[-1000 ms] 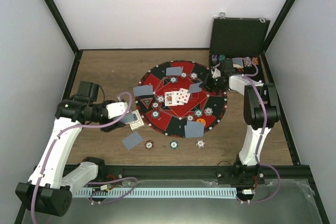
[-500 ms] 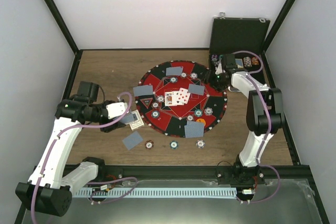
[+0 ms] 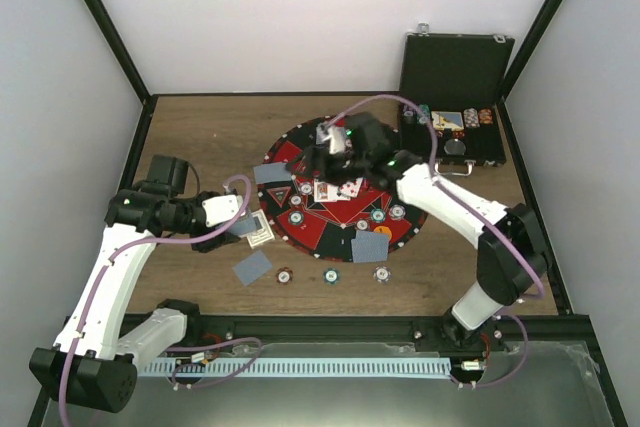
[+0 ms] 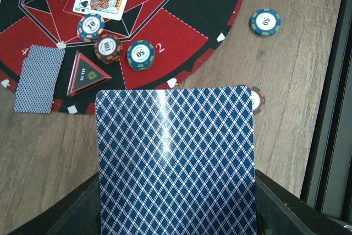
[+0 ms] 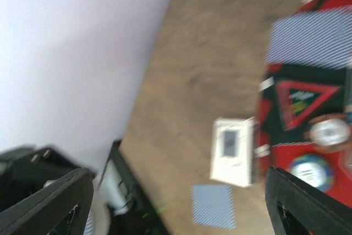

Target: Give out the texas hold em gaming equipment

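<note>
My left gripper [image 3: 250, 227] hangs over the wood just left of the round mat [image 3: 330, 239], shut on a deck of playing cards [image 4: 176, 152] whose blue diamond back fills the left wrist view. My right gripper [image 3: 320, 152] hovers above the mat's upper left, open with nothing between its fingers; its wrist view is blurred. Face-up cards [image 3: 338, 187] lie at the mat's centre. Face-down cards lie on the mat [image 3: 370, 245] and on the wood [image 3: 252, 268]. Beside the black triangular marker [image 4: 85, 75] are striped chips [image 4: 108, 48]. Three chips [image 3: 331, 274] sit in front of the mat.
The black hinged case [image 3: 455, 72] stands open at the back right with chips in its tray. An orange button [image 3: 384, 232] lies on the mat's near right. Grey walls and a black frame surround the table.
My right arm has swung from the mat's right side across to the mat's upper left, and its jaws have opened. The left arm and its deck have not moved.
</note>
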`<state>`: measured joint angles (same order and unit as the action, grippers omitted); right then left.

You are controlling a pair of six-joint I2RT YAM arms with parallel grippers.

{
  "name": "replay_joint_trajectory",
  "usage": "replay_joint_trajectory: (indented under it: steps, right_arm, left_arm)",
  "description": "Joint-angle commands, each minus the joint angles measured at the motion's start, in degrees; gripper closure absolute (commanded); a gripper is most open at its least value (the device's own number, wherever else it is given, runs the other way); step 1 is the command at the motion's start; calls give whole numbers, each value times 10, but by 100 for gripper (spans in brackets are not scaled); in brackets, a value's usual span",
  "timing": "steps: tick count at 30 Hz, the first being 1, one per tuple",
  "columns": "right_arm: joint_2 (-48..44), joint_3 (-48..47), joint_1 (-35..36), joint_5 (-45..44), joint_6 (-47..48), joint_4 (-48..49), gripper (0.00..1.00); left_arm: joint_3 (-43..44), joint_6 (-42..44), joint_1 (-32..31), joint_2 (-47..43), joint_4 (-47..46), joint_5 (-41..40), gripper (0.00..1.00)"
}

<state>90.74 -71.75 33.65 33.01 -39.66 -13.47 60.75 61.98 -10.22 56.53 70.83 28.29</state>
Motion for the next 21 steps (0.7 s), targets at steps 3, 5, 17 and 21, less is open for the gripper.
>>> replay_joint_trajectory:
  steps: [3,5,17,21]
  right_arm:
    - [27,16,103,73,-95,119,13]
    - [38,18,123,83,-106,140,14]
    - [107,-1,195,108,-134,189,21]
    - [136,-22,207,118,-143,200,23]
  left_arm:
    - [15,3,0,-2,2,22,96]
    - [16,3,1,-2,3,21,95]
    - [19,3,1,-4,5,26,95]
    - [20,3,1,-5,7,26,95]
